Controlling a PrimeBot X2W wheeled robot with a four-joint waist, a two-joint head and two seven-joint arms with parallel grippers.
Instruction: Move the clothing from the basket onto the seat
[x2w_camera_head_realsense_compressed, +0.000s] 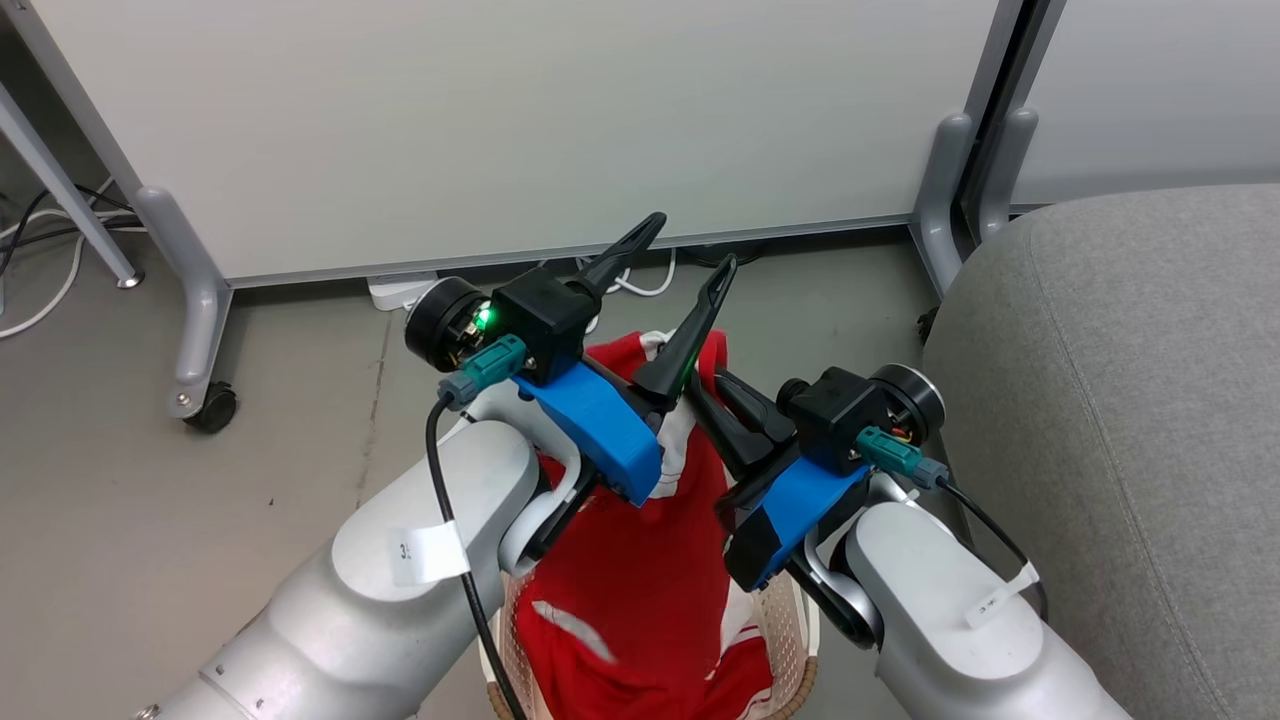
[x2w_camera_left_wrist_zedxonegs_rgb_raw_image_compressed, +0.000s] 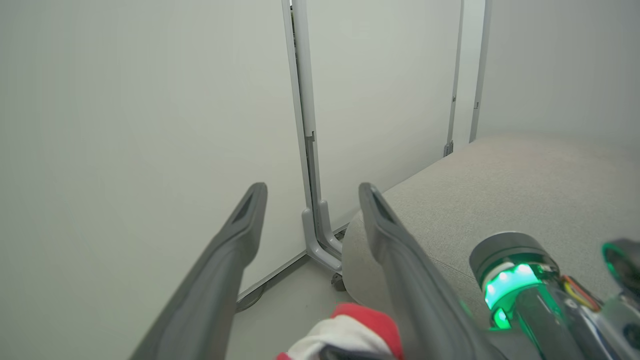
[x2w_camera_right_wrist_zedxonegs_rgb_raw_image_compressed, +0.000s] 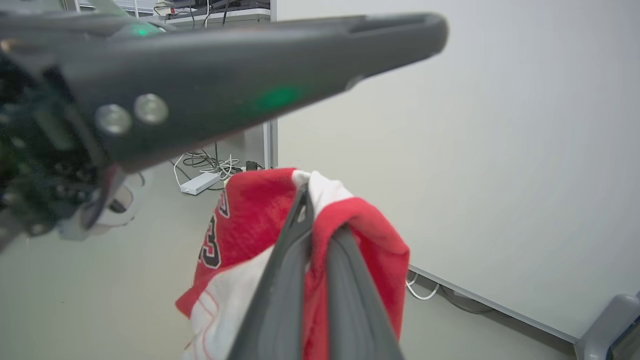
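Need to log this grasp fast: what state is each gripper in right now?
Left gripper: open, nothing between its fingertips.
Right gripper: shut on the clothing.

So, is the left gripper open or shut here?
Open. The left gripper shows its two fingers spread wide apart, with nothing pinched between them.

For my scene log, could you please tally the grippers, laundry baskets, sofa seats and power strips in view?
Dark two-fingered grippers: 2 (left gripper open; right gripper shut on red-and-white clothing)
Cream perforated plastic laundry basket: 1
Grey fabric sofa seat: 1
White power strip on the floor: 1
Total: 5
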